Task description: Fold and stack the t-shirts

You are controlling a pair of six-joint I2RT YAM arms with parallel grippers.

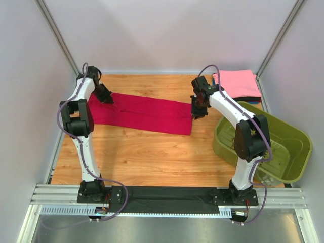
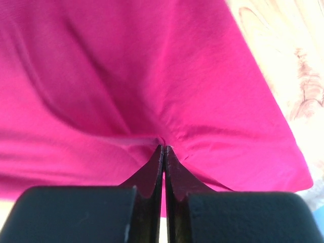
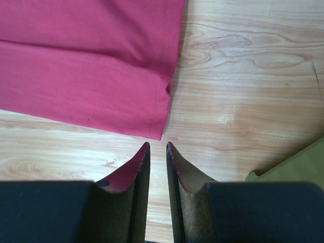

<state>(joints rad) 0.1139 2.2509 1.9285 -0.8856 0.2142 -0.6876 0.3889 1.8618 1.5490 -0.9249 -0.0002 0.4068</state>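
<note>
A crimson-red t-shirt point(image 1: 147, 114), folded into a long strip, lies across the back of the wooden table point(image 1: 152, 157). At the strip's left end my left gripper point(image 1: 108, 97) is shut on a pinch of that cloth. In the left wrist view the red t-shirt point(image 2: 152, 76) puckers at the left gripper point(image 2: 164, 148). My right gripper point(image 1: 196, 112) hovers at the strip's right end. In the right wrist view the right gripper point(image 3: 157, 145) stands narrowly open over bare wood, just short of the red t-shirt point(image 3: 91, 66) corner. A folded pink t-shirt point(image 1: 236, 83) tops dark folded ones point(image 1: 250, 99) at back right.
An olive-green plastic basket point(image 1: 298, 136) stands at the right, close beside the right arm, and its edge point(image 3: 298, 169) shows in the right wrist view. Grey walls and metal posts close in the table's left, back and right sides.
</note>
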